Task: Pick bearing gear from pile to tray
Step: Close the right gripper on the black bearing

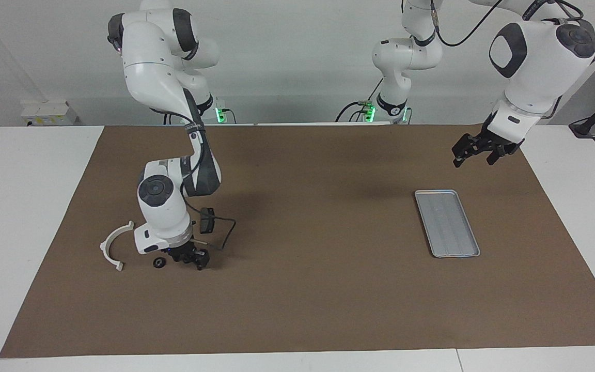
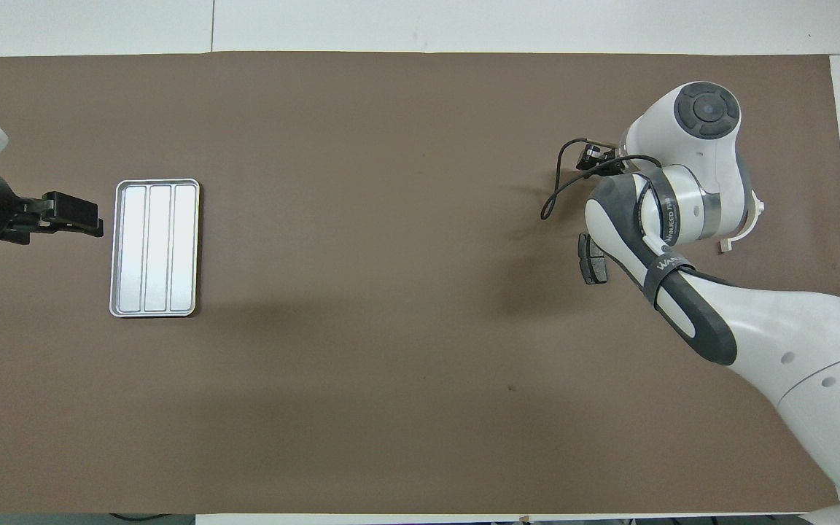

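"WANJEED" lettering partly readable on right arm's strap, right gripper (image 1: 188,257) low over pile (image 1: 159,262), finger state unreadable, white arc (image 1: 113,247) half hidden overhead, left gripper (image 1: 475,150) fingers apart near tray (image 1: 447,223)

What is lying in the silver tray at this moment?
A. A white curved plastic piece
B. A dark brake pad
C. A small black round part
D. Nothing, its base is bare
D. In both views the tray shows only its bare ribbed base, while the white arc and a small black round part lie by the right gripper at the right arm's end of the table.
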You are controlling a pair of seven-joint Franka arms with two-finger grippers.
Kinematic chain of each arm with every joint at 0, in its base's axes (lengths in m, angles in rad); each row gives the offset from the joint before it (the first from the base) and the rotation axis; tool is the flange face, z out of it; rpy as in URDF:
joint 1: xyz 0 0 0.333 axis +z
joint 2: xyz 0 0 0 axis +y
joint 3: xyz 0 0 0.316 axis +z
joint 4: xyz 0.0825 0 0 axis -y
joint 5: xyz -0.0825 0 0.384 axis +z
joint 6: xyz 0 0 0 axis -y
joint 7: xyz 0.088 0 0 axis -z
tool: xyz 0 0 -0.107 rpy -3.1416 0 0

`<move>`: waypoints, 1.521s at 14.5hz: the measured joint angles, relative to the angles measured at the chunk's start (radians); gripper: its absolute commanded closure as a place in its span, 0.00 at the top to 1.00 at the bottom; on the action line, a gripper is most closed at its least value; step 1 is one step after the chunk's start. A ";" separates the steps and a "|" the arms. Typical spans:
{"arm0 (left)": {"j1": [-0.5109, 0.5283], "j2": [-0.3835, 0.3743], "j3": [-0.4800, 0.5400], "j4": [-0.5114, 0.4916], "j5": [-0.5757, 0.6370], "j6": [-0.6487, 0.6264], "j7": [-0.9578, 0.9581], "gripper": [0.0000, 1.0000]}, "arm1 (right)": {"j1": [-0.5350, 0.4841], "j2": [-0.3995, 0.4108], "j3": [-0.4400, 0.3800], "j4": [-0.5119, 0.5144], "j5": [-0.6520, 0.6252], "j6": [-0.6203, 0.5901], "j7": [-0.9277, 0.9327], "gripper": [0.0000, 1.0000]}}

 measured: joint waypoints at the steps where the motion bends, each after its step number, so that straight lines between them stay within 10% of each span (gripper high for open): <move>1: 0.000 0.000 0.000 0.000 0.000 0.000 0.000 1.00 | 0.000 0.000 0.001 0.001 0.000 0.000 0.000 0.70; 12: 0.000 -0.001 -0.001 0.000 0.000 0.004 -0.001 1.00 | -0.004 -0.001 0.004 0.014 0.002 -0.029 0.002 0.41; 16: -0.001 -0.001 -0.004 0.000 0.000 0.005 -0.010 1.00 | -0.005 -0.003 0.005 0.017 0.003 -0.038 0.002 0.03; 22: -0.001 -0.001 -0.006 0.000 0.000 0.009 -0.012 1.00 | -0.006 -0.003 0.005 0.019 0.003 -0.042 0.002 0.00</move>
